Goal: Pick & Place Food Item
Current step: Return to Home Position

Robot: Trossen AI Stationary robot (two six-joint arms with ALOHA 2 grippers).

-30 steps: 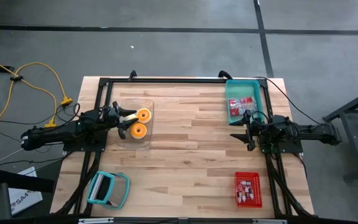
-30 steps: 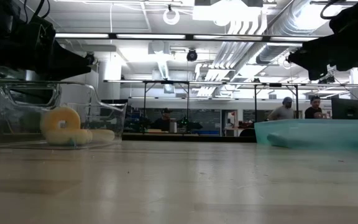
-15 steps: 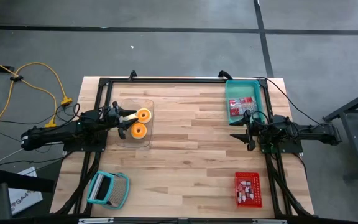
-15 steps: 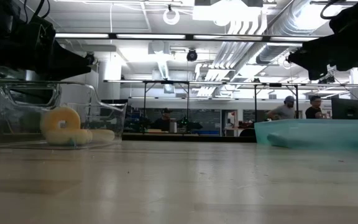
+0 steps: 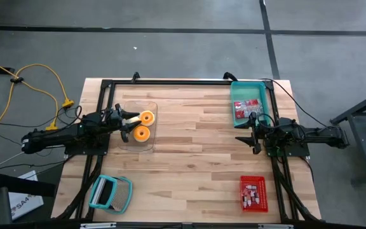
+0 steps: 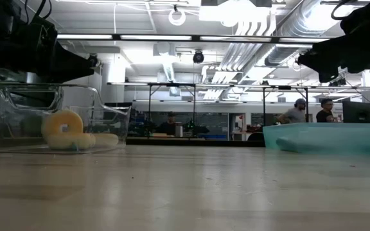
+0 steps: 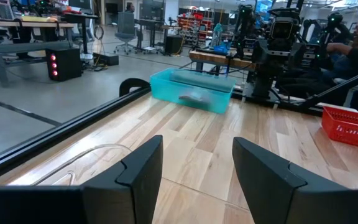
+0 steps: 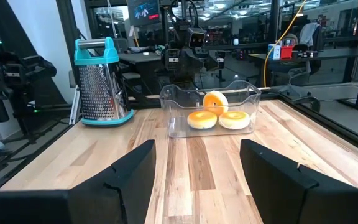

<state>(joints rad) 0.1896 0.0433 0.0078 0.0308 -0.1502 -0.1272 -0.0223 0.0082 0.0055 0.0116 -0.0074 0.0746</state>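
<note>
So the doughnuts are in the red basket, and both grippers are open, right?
No, the doughnuts sit in the transparent bin, not the red basket, as the right wrist view shows. The left gripper and right gripper are indeed open.

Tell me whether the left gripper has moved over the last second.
No. In the high view the left gripper sits at the same spot over the left side of the transparent bin, open as before.

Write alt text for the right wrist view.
A transparent bin holding three orange doughnuts sits on the wooden table, with a teal-handled grater standing apart beside it. The open right pincer frames the foreground.
</note>
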